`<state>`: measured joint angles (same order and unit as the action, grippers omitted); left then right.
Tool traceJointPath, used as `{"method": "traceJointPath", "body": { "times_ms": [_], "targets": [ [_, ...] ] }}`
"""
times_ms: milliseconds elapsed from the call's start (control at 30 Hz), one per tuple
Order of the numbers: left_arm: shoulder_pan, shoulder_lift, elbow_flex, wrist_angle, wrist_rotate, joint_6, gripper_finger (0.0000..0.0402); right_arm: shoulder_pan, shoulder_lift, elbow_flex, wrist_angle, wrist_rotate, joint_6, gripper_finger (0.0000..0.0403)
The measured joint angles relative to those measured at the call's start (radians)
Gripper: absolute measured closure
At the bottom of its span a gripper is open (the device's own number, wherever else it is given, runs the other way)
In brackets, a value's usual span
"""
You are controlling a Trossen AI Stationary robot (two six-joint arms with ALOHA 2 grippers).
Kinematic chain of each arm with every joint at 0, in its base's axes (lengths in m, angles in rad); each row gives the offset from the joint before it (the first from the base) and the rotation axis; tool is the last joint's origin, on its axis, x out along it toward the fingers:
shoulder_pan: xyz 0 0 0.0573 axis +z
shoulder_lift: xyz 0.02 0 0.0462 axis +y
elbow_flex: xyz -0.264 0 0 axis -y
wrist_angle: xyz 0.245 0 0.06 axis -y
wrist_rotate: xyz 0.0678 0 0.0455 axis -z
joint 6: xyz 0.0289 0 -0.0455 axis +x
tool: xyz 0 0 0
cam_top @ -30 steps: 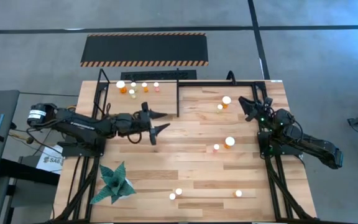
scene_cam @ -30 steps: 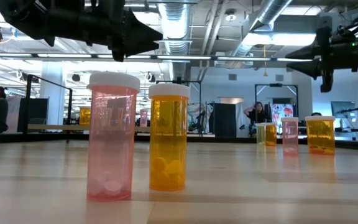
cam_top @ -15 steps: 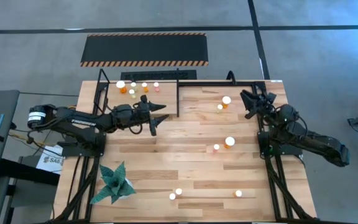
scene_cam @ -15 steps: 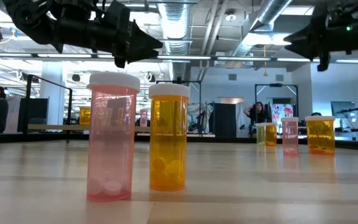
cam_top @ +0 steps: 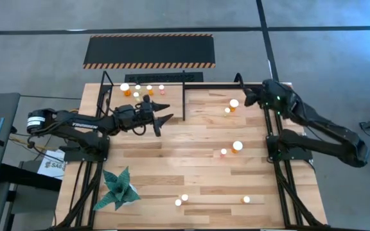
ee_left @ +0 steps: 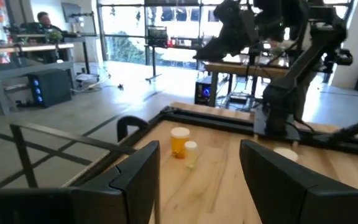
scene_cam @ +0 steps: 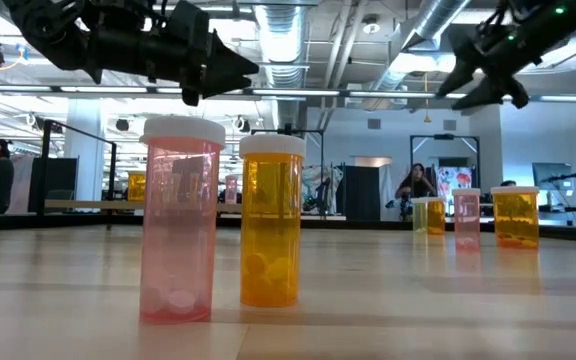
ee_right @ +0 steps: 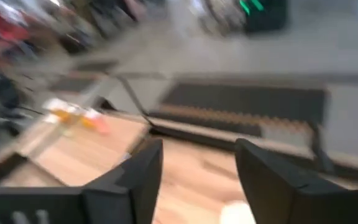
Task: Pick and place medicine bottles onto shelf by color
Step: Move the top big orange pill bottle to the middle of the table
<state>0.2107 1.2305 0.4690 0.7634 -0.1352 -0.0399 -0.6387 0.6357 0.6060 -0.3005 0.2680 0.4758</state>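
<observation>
Several white-capped medicine bottles stand upright on the wooden tabletop. A cluster (cam_top: 137,90) stands on the shelf (cam_top: 184,102), the black-railed far-left section. Two bottles (cam_top: 232,106) stand far right, two (cam_top: 231,149) at mid right, and three near the front edge (cam_top: 182,200). In the low view a pink one (scene_cam: 181,220) and an orange one (scene_cam: 271,220) stand closest. My left gripper (cam_top: 163,118) hovers open and empty beside the shelf's right rail. My right gripper (cam_top: 246,97) hovers open and empty above the far-right corner, next to the two bottles there.
A green spiky-leaved plant stands at the near left. A black panel with hazard-striped edges (cam_top: 149,50) lies on the floor beyond the table. Black frame rails (cam_top: 262,85) run along the far and right edges. People show in the room behind (scene_cam: 413,185).
My right gripper has risen and swung toward the table's far edge and leftward, turning to face the far-right bottles. My left gripper has moved a little toward the far edge, nearer the shelf. Both stay open. No bottle has moved.
</observation>
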Motion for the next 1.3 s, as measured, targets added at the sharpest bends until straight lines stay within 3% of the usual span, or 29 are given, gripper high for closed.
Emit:
{"method": "traceJointPath", "body": {
  "times_ms": [133, 300, 533, 1033, 1300],
  "targets": [
    [0.018, -0.007, 0.000, -0.005, 0.001, 0.000, 0.0191, -0.074, 0.129, 0.120, -0.168, -0.005, 0.075, 0.0134],
    [0.023, -0.008, 0.000, -0.012, 0.001, -0.015, 0.0191, -0.138, 0.281, 0.218, -0.273, -0.011, 0.100, 0.0125],
    [0.023, -0.008, 0.000, -0.014, 0.052, -0.058, 0.0191, -0.210, 0.445, 0.257, -0.277, -0.146, 0.100, 0.0125],
    [0.023, -0.008, 0.000, -0.036, 0.061, -0.076, 0.0191, -0.217, 0.724, 0.259, -0.260, -0.217, 0.157, 0.0125],
    [0.022, -0.008, 0.000, -0.058, 0.061, -0.077, 0.0191, -0.170, 0.790, 0.259, -0.214, -0.219, 0.145, 0.0125]
  ]
}}
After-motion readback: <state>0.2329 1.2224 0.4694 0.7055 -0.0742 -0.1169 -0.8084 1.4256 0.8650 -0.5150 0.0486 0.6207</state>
